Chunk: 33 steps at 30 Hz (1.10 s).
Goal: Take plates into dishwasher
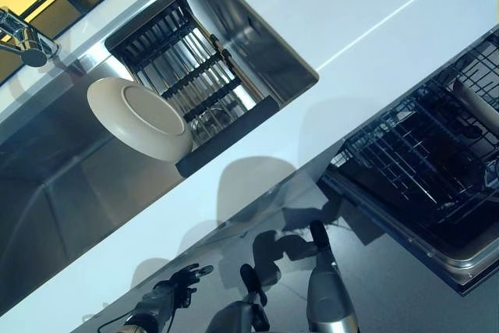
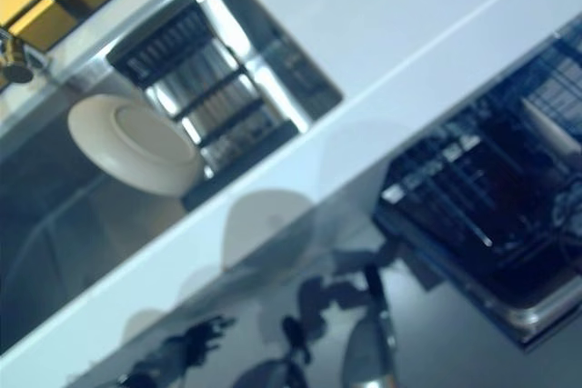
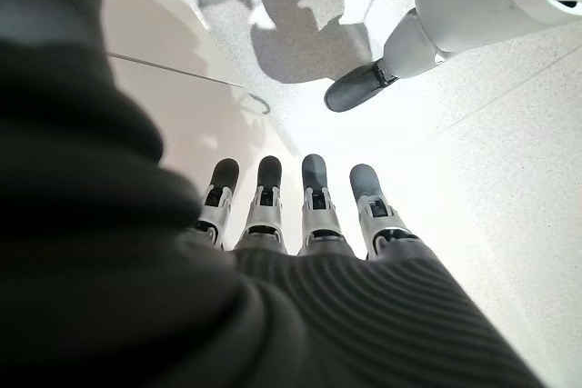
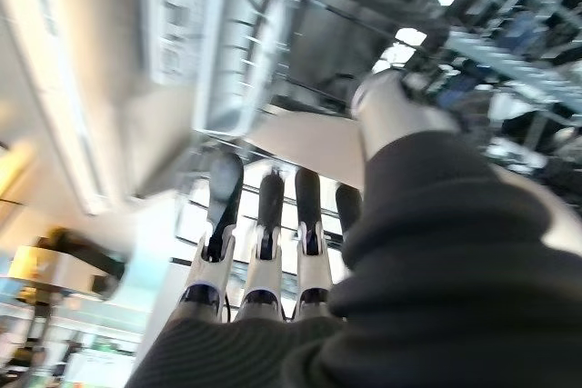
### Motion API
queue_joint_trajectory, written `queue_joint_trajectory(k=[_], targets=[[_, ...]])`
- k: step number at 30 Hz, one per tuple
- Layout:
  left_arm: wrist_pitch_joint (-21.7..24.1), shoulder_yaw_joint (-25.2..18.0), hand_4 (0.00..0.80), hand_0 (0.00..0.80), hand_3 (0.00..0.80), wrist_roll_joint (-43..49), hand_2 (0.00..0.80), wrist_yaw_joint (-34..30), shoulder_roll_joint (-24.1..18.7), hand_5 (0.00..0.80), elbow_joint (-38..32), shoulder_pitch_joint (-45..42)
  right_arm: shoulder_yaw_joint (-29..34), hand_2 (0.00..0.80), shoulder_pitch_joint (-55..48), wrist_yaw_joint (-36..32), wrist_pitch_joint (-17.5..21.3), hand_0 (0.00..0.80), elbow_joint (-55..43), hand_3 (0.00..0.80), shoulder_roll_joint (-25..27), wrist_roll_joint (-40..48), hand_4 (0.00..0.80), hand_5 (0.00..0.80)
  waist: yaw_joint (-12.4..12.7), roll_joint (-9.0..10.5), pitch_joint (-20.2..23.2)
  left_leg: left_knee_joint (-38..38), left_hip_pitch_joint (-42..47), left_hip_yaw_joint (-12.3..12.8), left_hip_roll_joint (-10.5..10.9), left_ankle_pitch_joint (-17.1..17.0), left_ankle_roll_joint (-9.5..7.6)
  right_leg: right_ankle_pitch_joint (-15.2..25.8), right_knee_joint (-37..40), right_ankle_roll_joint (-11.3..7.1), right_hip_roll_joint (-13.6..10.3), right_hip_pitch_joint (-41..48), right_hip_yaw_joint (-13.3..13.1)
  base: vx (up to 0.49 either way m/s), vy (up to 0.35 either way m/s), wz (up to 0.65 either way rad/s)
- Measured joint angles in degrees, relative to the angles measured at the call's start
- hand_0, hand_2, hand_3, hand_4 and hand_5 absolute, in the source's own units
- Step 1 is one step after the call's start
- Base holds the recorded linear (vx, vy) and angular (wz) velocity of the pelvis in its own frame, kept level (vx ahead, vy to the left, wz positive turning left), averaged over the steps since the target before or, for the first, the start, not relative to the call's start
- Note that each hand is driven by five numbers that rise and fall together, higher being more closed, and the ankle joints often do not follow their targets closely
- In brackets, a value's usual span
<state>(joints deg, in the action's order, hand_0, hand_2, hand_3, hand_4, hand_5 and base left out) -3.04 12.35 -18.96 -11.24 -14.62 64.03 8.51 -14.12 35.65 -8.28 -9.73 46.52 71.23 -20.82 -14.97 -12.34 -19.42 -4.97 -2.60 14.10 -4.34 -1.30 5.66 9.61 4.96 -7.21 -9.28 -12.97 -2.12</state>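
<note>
White counter (image 1: pixel 374 5) runs across the kitchen scene, with a steel sink (image 1: pixel 70 161) sunk into it and a yellow window and a tap (image 1: pixel 27 40) beyond the sink's far edge. Over one end of the sink sits a black drying rack (image 1: pixel 187 76), and a single cream plate (image 1: pixel 140 118) leans against the rack's end, tilted with its underside showing, half over the sink basin. It was likely propped there to drain, which leaves its rim free to be grasped.

On the other side of the counter from the sink, the dishwasher (image 1: pixel 437 161) stands open with its lower basket (image 1: pixel 405 154) pulled out, wire prongs bare where the sink-side views reach, so a slot is ready to take the plate. A pale dish-like shape shows at the basket's far corner, too cut off to name.

Neither hand holds anything. The left hand (image 3: pixel 300 215) hangs low, on the near side of the counter from the sink, fingers straight and spread apart over the floor. The right hand (image 4: pixel 264 224) also has its fingers straight and a little apart, with blurred dishwasher racks past them.

The plate is well apart from both hands, so by my reading the task has not begun: reaching to the sink comes first.
</note>
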Motion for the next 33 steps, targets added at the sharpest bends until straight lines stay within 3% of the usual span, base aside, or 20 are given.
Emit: queue_joint_trajectory(k=[9,15,24,33], targets=[[-0.06,-0.07,0.000,0.000,0.000,0.17,0.000,0.04,-0.09,0.000,0.07,0.40,3.27,0.000,-1.94,0.16,-0.26,0.000,0.14,0.000,0.33,0.01,0.000,0.000,-0.05,1.82,-1.24,-0.22,1.58,-0.15,-0.17,0.03,0.02,-0.01,-0.02,0.07,0.18,1.73,0.05,0.011,-0.008,0.00],[-0.13,-0.17,0.000,0.000,0.000,0.22,0.000,0.27,-0.33,0.000,0.14,0.29,5.54,0.000,-4.61,0.35,-0.10,0.000,0.10,0.000,2.95,0.10,0.000,0.000,-0.10,4.15,-0.96,-0.24,3.05,-0.10,-0.56,0.24,0.27,-0.02,-0.04,0.18,0.77,3.14,0.02,0.049,-0.027,-0.01],[-0.56,-0.23,0.000,0.000,0.000,1.48,0.000,1.30,-2.25,0.000,1.66,-1.49,11.50,0.000,-11.07,0.43,1.13,0.000,-0.58,0.000,6.96,2.60,0.000,0.000,-1.16,11.54,6.08,-0.28,5.07,0.17,-2.25,0.89,0.66,-0.41,0.00,1.20,2.29,5.03,-0.34,0.055,0.015,-0.03],[-1.31,-0.29,0.000,0.000,0.000,2.41,0.000,1.69,-2.17,0.000,4.70,-3.33,11.20,0.000,-10.87,0.04,1.92,0.000,-0.16,0.000,13.33,4.79,0.000,0.000,-1.11,14.00,12.63,-0.33,7.02,0.71,-3.40,1.44,1.39,-1.13,0.21,1.42,3.43,6.81,-0.50,0.063,0.018,-0.03]])
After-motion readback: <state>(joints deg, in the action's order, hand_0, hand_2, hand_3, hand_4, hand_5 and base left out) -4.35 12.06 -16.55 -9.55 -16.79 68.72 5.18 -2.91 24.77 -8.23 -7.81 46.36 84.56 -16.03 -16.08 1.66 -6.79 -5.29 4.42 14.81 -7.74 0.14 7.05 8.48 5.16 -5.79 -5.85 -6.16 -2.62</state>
